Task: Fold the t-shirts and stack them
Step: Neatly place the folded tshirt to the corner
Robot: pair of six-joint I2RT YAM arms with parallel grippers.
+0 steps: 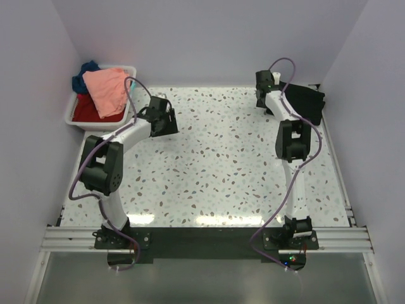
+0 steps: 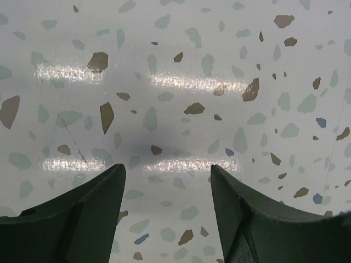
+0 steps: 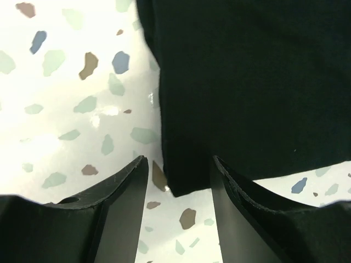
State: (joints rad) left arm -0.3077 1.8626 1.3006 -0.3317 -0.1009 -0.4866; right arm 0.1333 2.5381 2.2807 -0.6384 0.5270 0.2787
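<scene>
A folded black t-shirt (image 1: 307, 101) lies flat at the far right of the table; it fills the upper right of the right wrist view (image 3: 252, 87). My right gripper (image 1: 264, 94) is open at its near-left corner, the corner lying between the fingers (image 3: 180, 175), nothing held. The salmon-pink t-shirt (image 1: 107, 88), the red t-shirt (image 1: 88, 111) and the dark blue t-shirt (image 1: 85, 73) are bunched in the white bin (image 1: 130, 69) at the far left. My left gripper (image 1: 166, 120) is open and empty over bare table (image 2: 167, 170), right of the bin.
The speckled tabletop (image 1: 215, 164) spans the space between the arms. Pale lavender walls close in the left, back and right sides. A black strip and metal rail (image 1: 202, 237) run along the near edge by the arm bases.
</scene>
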